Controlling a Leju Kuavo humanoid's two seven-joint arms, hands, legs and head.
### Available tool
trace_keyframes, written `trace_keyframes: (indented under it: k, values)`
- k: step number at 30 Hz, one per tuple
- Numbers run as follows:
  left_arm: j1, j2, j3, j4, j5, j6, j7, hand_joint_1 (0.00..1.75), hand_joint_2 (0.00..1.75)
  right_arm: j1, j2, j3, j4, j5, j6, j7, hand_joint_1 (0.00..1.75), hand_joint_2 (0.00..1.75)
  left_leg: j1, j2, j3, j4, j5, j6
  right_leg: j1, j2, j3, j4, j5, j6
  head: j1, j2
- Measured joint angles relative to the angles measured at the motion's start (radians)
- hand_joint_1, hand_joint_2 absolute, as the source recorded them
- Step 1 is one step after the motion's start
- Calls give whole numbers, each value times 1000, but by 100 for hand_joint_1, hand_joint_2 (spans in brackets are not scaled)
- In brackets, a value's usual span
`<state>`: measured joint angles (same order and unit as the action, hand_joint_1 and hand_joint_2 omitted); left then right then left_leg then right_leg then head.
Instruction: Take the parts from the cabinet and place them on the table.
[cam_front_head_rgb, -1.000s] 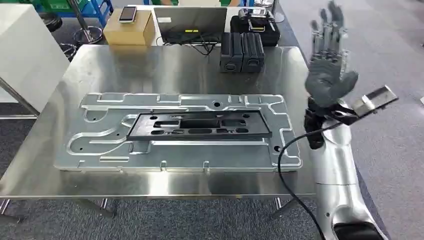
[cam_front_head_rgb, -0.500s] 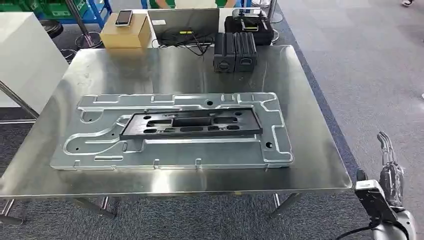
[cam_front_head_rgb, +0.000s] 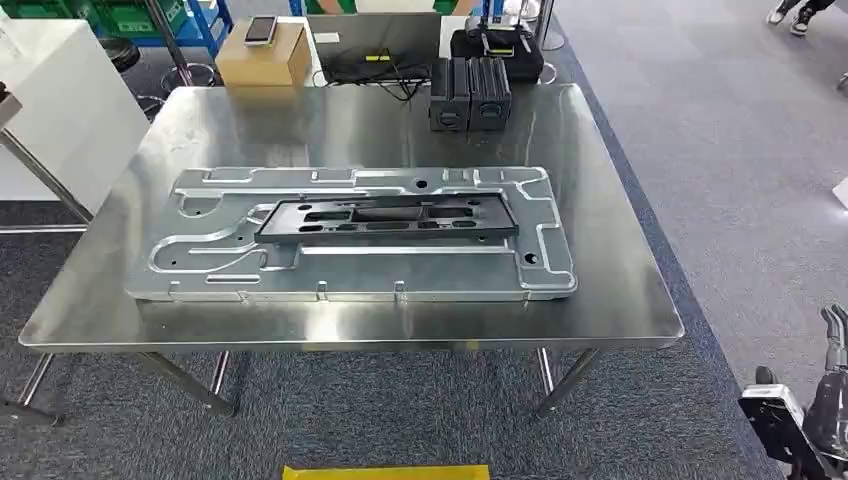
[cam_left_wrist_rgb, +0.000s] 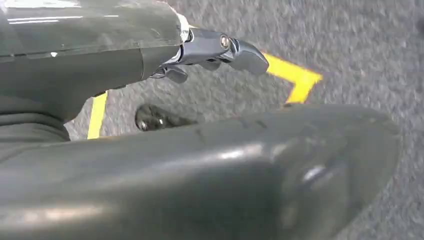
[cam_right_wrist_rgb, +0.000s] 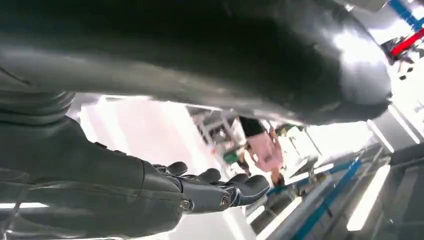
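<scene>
One black frame (cam_front_head_rgb: 388, 218) lies on one grey plate (cam_front_head_rgb: 350, 235) on the steel bench (cam_front_head_rgb: 610, 300); two black boxes (cam_front_head_rgb: 470, 93) stand far; grey carpet (cam_front_head_rgb: 730, 150) is seen around; right hand (cam_front_head_rgb: 832, 385) empty, fingers apart; left hand (cam_left_wrist_rgb: 215, 52) empty, fingers loosely extended

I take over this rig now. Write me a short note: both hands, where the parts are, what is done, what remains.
Right hand: low beside the table's right corner, holds nothing, fingers slightly curled.
Left hand: hangs over the floor, holds nothing.
Parts: the black frame lies on the metal plate, on the table.
Done: these parts are placed.
Left: the cabinet is out of view, so I cannot tell whether more parts wait there.
</scene>
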<state>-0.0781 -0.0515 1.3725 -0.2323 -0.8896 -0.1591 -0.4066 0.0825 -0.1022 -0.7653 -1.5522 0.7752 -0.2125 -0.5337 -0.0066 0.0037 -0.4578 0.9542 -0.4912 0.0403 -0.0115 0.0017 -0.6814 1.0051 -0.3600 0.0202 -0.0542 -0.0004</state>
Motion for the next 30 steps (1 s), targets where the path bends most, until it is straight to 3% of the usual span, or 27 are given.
trace_keyframes:
  k: [1,2,3,4,5,6,7,8,9,10,11,14,15,16,18,19,20,21,22,23,24,25,26,27,28,29,30]
  values:
    - [0,0,0,0,0,0,0,0,0,-1,0,-9,-4,7,-5,7,0,0,1,1,-17,-1,14,9,-2,0,-16,48,-75,6,0,0]
    - [0,0,0,0,0,0,0,0,0,-2,0,-15,-6,13,-10,11,0,0,1,1,-34,0,28,8,-4,-1,-32,121,-146,13,0,0]
    - [0,0,0,0,0,-1,0,0,0,-1,0,-20,-8,17,-12,13,0,0,1,2,-52,1,40,7,-7,-1,-46,198,-196,20,0,0]
    - [0,-2,0,0,0,-2,0,0,0,-1,0,-23,-8,19,-13,14,0,0,1,3,-69,4,54,5,-10,-1,-55,267,-221,25,0,0]
    - [0,-2,0,0,0,-2,0,0,0,-1,0,-27,-8,20,-13,16,0,0,2,4,-90,8,65,2,-13,-1,-48,302,-211,29,0,0]
    - [1,-3,0,0,0,-3,0,0,0,-1,0,-32,-8,24,-13,18,0,0,4,5,-111,14,77,-2,-16,-1,-20,296,-176,34,0,0]
    - [1,-5,0,0,2,-3,2,0,0,-1,0,-36,-8,46,-13,32,0,0,9,5,-132,22,86,-8,-18,-1,29,251,-138,39,0,0]
    - [0,-5,1,0,3,-3,5,0,0,-2,-3,-42,-5,86,-10,60,0,0,13,5,-151,33,92,-15,-22,-2,97,171,-116,45,0,0]
    - [-2,-5,2,0,7,-4,5,0,0,-5,-8,-51,7,134,4,94,0,0,14,5,-166,46,98,-22,-27,-1,177,70,-134,49,0,0]
    - [-2,-5,4,0,9,-5,6,0,0,-15,-19,-64,36,187,28,128,0,0,12,3,-177,57,102,-28,-20,1,230,-18,-182,47,0,0]
    - [-3,-5,6,0,10,-6,6,0,0,-22,-32,-83,78,233,47,160,0,0,13,3,-174,57,108,-35,-13,9,227,-18,-185,19,-2,0]
    - [3,-6,13,0,17,-7,6,0,0,-56,-112,-201,395,383,28,232,0,0,16,-5,-175,48,135,-56,-12,-2,219,-27,-166,-10,-2,0]
    - [4,-6,18,0,18,-7,8,0,0,-65,-135,-240,501,409,8,251,0,0,21,-6,-186,64,108,-56,-12,-12,209,-28,-153,-20,-2,0]
    - [7,-7,22,0,19,-5,9,0,0,-66,-150,-276,604,438,-3,279,0,0,21,-5,-200,102,46,-54,-10,-15,196,-28,-143,-29,-2,0]
    - [10,-9,24,0,19,1,10,0,0,-66,-158,-320,774,476,-12,318,0,0,21,-5,-235,248,-84,-58,-4,-18,166,-27,-120,-36,-2,0]
    - [10,-10,24,0,19,3,10,0,0,-68,-157,-328,833,484,-18,326,0,0,20,-5,-246,321,-115,-59,0,-18,149,-24,-107,-39,-2,0]
    - [10,-11,24,0,19,5,10,0,0,-71,-155,-334,895,493,-15,333,0,0,17,-5,-244,366,-110,-59,3,-16,129,-21,-95,-40,-2,0]
    - [9,-11,24,0,19,6,11,0,0,-75,-155,-341,943,493,10,345,0,0,15,-5,-225,368,-78,-54,6,-14,111,-18,-84,-39,-2,0]
    - [8,-11,24,0,16,8,11,0,0,-79,-155,-352,986,491,49,355,0,0,13,-5,-188,334,-39,-48,10,-13,94,-14,-73,-40,-2,0]
    - [7,-12,24,0,16,9,11,0,0,-83,-153,-364,1023,486,88,363,0,0,11,-5,-133,267,-9,-38,14,-12,79,-12,-63,-40,-2,0]
    - [5,-12,24,0,10,9,11,0,0,-85,-142,-377,1060,481,123,374,0,0,6,-5,-54,164,-7,-24,18,-11,66,-11,-52,-40,-2,0]
    - [0,-10,24,0,5,9,10,0,0,-90,-119,-391,1101,478,150,391,0,175,-4,-4,30,55,-47,-11,23,-11,63,-8,-43,-36,-2,0]
    - [-4,-11,24,0,0,8,8,0,0,-90,-108,-400,1129,477,161,407,0,175,-2,-1,59,-9,-65,-13,22,-14,62,-8,-34,-32,-2,0]
    - [-4,-11,24,0,-4,6,8,0,0,-94,-82,-411,1157,475,171,420,0,175,-9,-1,47,-4,-58,-11,19,-16,65,-14,-28,-27,0,0]
    - [-4,-12,24,0,-5,6,9,0,0,-100,-68,-420,1175,471,178,436,0,0,-10,-1,47,-4,-56,-2,13,-16,65,-17,-18,-20,-2,0]
    - [-2,-12,24,0,-11,6,8,0,0,-104,-46,-430,1200,466,187,449,0,0,-11,1,43,-11,-37,4,14,-15,65,-23,-4,-15,-2,0]
    - [-4,-15,24,2,-13,6,8,0,0,-106,-35,-440,1215,459,194,456,0,0,-3,11,37,-23,-14,8,9,-11,59,-11,-16,-12,-1,0]
